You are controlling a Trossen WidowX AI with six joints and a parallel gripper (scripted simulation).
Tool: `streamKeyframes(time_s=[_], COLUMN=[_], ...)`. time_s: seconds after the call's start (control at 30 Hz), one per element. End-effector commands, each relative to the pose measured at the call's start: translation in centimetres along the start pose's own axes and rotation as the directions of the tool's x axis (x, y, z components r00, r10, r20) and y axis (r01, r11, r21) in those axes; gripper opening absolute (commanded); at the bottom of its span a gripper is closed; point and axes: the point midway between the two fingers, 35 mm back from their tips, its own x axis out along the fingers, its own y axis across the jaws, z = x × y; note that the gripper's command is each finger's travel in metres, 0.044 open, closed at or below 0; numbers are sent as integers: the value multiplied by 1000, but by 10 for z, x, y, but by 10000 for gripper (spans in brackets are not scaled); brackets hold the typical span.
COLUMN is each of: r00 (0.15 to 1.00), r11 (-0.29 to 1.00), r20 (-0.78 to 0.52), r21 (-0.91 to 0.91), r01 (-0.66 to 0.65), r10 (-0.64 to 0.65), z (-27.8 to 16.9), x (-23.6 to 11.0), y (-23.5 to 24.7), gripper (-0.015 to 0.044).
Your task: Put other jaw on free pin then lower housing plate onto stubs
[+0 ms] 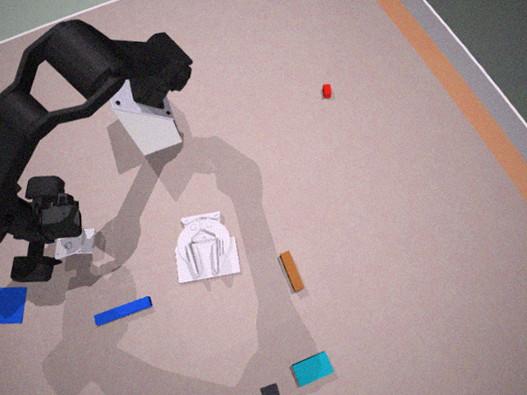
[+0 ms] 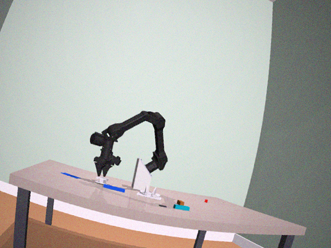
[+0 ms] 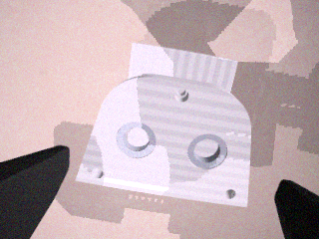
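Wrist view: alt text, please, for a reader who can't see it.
Open black hand over a white housing plate, its fingers apart on either side. The plate shows two round ringed openings and a small round feature near its curved edge.

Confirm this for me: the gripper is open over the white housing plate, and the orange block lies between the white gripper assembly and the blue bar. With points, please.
Not quite: in the top view, the orange block (image 1: 292,270) (image 2: 180,202) lies on the opposite side of the assembly (image 1: 231,262) (image 2: 149,196) from the blue bar (image 1: 123,311) (image 2: 114,188). The rest stands.
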Motion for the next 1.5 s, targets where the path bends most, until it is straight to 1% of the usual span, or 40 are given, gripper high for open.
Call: streamKeyframes(time_s=[0.0, 0.37, 1.27, 1.47], r00=[1000, 1000, 1000, 1000], r11=[1000, 1000, 1000, 1000], r20=[8, 9, 9, 7], r21=[9, 9, 9, 2], r01=[-7, -7, -7, -8], r10=[7, 7, 7, 8], z=[2, 2, 2, 2], x=[9, 26, 27, 26], y=[3, 3, 3, 3], gripper=[440, 440, 440, 400])
